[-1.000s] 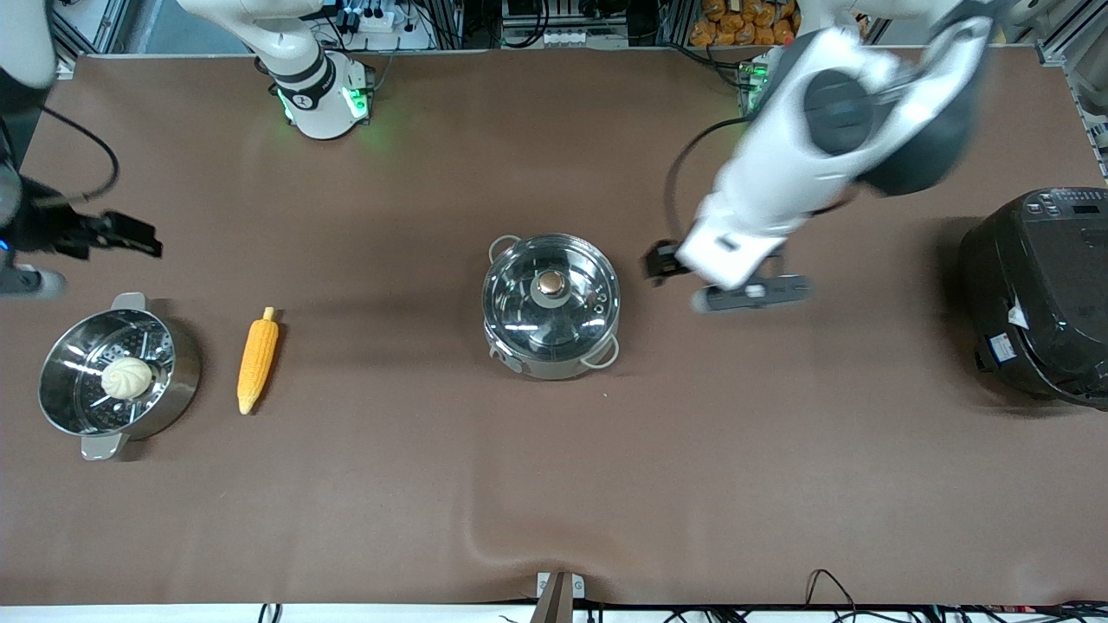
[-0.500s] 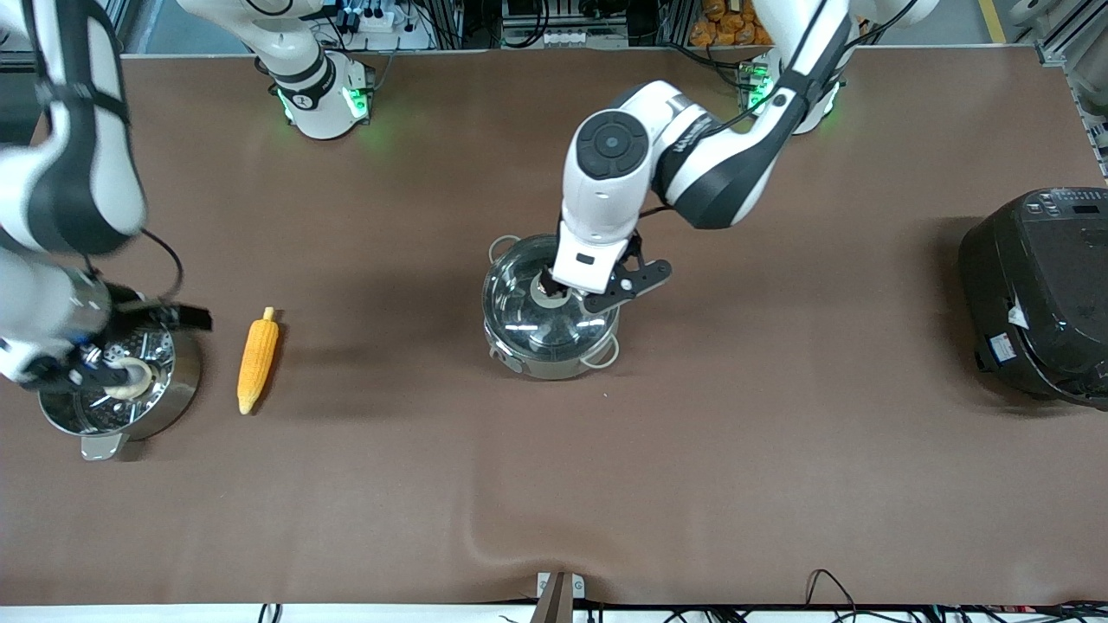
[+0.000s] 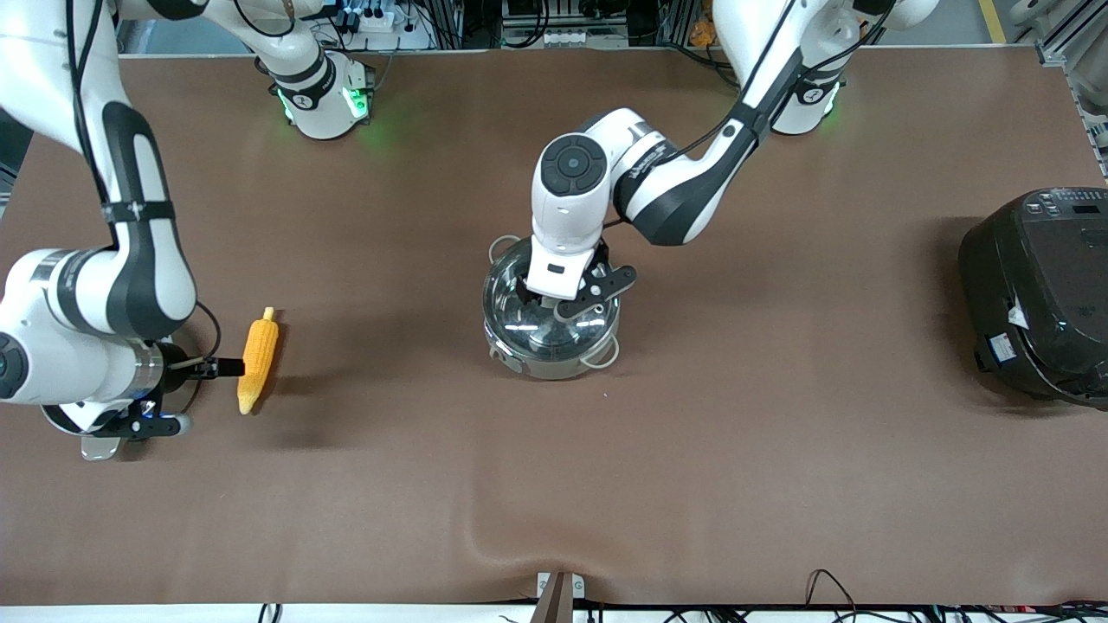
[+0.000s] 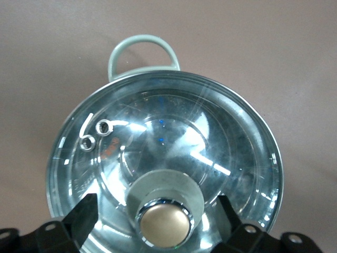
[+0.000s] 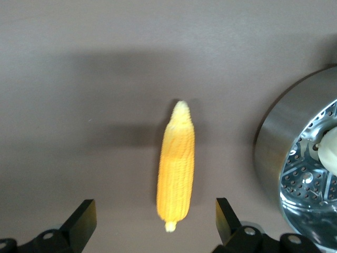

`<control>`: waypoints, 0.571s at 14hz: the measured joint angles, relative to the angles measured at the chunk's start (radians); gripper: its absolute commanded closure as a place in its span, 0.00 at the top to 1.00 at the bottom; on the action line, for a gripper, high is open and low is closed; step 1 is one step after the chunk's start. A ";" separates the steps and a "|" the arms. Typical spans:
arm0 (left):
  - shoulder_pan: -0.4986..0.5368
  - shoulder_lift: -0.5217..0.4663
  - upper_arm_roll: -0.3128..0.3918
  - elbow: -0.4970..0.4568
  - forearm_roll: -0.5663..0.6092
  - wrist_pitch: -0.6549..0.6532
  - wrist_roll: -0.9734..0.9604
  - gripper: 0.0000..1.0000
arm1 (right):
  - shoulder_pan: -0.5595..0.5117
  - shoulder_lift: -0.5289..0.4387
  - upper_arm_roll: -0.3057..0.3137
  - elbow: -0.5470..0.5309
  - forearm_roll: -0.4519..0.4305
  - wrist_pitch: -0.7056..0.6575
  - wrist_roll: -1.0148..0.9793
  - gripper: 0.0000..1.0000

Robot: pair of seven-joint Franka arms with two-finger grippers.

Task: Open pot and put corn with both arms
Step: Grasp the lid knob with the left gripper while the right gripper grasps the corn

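Overhead, the brown worktop [image 3: 692, 450] is lying flat except for a small ripple at its edge nearest the front camera, and racks of cables and equipment are running along the side where the arm bases stand. The pot [image 3: 551, 342] is sitting in the middle of the worktop with its glass lid [image 3: 541, 320] on. The left hand [image 3: 554, 303] is hanging over the lid, right at its centre. The corn [image 3: 257, 361] is lying on the worktop toward the right arm's end, pale stub pointing away from the front camera. The right hand [image 3: 227, 368] is hanging low just beside the corn, over the spot where a steamer pot's handle [image 3: 97, 447] is peeking out from under the arm. A black rice cooker [image 3: 1039, 294] is standing at the left arm's end.

In the left wrist view, the left hand [image 4: 158, 224] is spread wide, one finger [image 4: 79, 219] on each side of the lid's metal knob [image 4: 164, 225] and neither touching it. One loop handle [image 4: 143, 50] is showing past the rim.

In the right wrist view, the right hand [image 5: 155, 224] is likewise spread wide, fingers [image 5: 81, 221] well clear of the corn [image 5: 176, 168] lying between them. The steamer pot [image 5: 295, 168], with its perforated insert, is sitting near the corn.
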State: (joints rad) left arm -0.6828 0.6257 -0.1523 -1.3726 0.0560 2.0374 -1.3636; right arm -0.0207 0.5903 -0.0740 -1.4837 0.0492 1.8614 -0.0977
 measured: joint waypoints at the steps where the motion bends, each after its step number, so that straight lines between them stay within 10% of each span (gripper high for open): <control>1: -0.022 0.011 0.022 0.001 0.000 0.007 -0.002 0.85 | -0.010 0.017 0.000 0.000 0.008 0.029 -0.006 1.00; 6: -0.095 0.030 0.077 0.012 0.000 0.010 -0.012 0.71 | -0.018 0.087 0.001 -0.062 0.035 0.159 -0.007 1.00; 8: -0.095 0.030 0.081 0.017 0.000 0.000 -0.012 0.45 | -0.018 0.097 0.002 -0.134 0.056 0.219 -0.007 1.00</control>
State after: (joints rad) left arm -0.7776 0.6555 -0.0717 -1.3557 0.0560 2.0375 -1.3756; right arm -0.0386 0.6868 -0.0724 -1.6180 0.1050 2.0799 -0.1050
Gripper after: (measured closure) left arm 0.251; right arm 0.000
